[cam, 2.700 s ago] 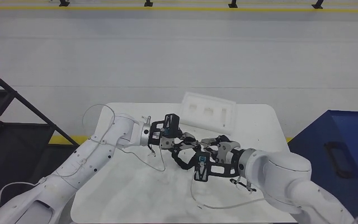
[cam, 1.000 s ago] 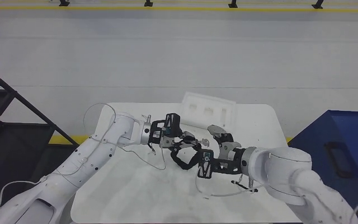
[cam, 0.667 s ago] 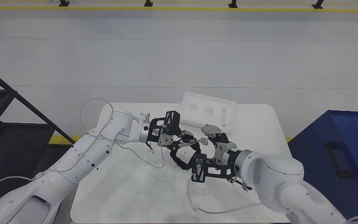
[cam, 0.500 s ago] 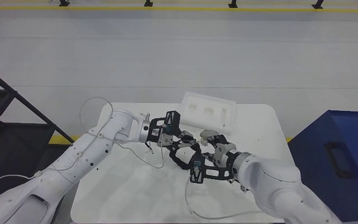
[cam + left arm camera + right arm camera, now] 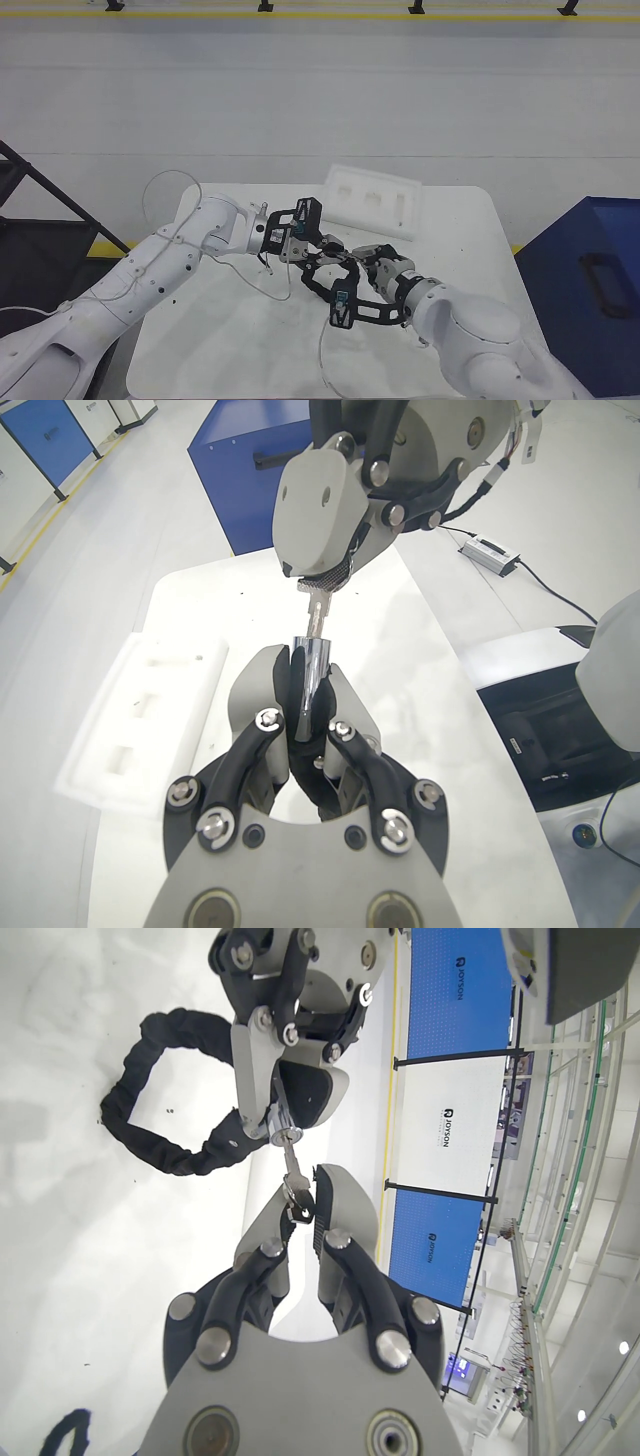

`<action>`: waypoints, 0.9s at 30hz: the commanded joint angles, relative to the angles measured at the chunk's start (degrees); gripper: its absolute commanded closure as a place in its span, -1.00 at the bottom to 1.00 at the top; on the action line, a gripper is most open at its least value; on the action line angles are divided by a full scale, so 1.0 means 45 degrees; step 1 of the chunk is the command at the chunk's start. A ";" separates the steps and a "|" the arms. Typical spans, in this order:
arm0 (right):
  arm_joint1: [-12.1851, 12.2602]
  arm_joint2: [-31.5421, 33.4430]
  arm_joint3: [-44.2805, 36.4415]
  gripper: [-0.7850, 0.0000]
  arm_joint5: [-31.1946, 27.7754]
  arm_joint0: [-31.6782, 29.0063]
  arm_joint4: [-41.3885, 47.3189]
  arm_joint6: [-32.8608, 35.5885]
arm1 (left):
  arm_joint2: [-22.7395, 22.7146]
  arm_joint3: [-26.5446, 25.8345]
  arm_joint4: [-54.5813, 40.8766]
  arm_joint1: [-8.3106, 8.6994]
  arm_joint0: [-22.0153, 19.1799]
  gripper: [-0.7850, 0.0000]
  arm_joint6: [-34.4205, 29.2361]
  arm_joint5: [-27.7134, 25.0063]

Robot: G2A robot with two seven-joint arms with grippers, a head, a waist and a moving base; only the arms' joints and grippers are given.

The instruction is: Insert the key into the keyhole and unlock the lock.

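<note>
Near the middle of the top view, over the white worktop (image 5: 225, 345), the two arms meet tip to tip: the left arm comes in from the lower left and the right arm from the lower right. The left pincer (image 5: 306, 672) is clamped on the lock (image 5: 311, 670), its pads pressed against the sides of the chrome barrel, whose keyhole end pokes out past the fingertips toward the other arm. The right pincer (image 5: 301, 1202) is closing on the head of the key (image 5: 294, 1178), and the blade points straight at the barrel. The blade's tip sits in the keyhole, with most of the blade still outside (key and barrel line up on one axis in both wrist views). The lock's black sleeved loop (image 5: 145, 1128) curves away from the barrel below the left pincer, over the worktop; whether it rests on the surface is hard to tell. A white foam tray (image 5: 372, 197) with three recesses lies at the worktop's far edge, just above the pincers in the top view, and a blue cabinet (image 5: 590, 262) stands at the right edge of that view
</note>
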 commanded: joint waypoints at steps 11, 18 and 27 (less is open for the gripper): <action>-0.0124 0.1654 0.1046 1.00 0.0786 -0.0149 0.5295 -0.0589 | -0.0015 0.0030 0.0514 -0.0024 0.0042 1.00 0.0687 0.0001; -0.0175 0.2353 0.1783 1.00 0.1475 -0.0169 0.8235 -0.0782 | -0.0148 0.0120 0.0924 -0.0073 0.0145 1.00 0.1018 0.0001; -0.0211 0.2798 0.2701 0.91 0.2300 -0.0404 1.1030 -0.0936 | -0.0434 0.0164 0.1578 -0.0163 0.0344 1.00 0.1402 0.0001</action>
